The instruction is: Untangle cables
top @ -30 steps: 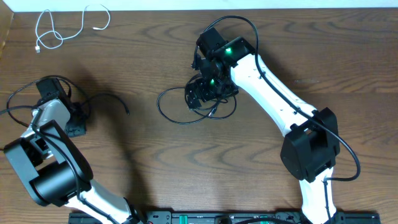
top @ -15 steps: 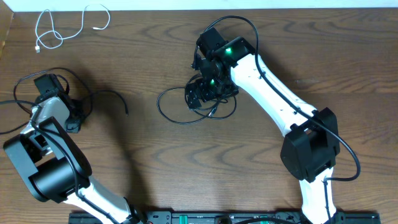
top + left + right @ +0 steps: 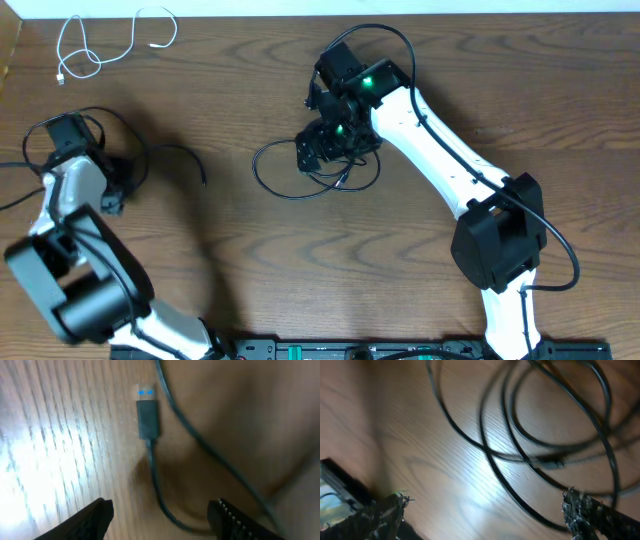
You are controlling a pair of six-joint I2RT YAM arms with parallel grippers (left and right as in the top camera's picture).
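Left gripper (image 3: 160, 510) and right gripper (image 3: 482, 505) both spread, nothing held.
Overhead: white cable (image 3: 118, 55) in the tabletop's (image 3: 250, 260) far-left corner, black tangle (image 3: 320, 165) mid-tabletop under the right gripper; the left wrist view shows a plug (image 3: 148, 419).

Left hand (image 3: 162, 522): jaws closed a second ago, now parted. The black cable (image 3: 148, 419) lies released on the worktop (image 3: 60, 450), its plug free beyond the fingers. Left arm (image 3: 70, 185) has shifted nearer the white cable (image 3: 100, 45). The black cable's slack now arcs toward the white cable.
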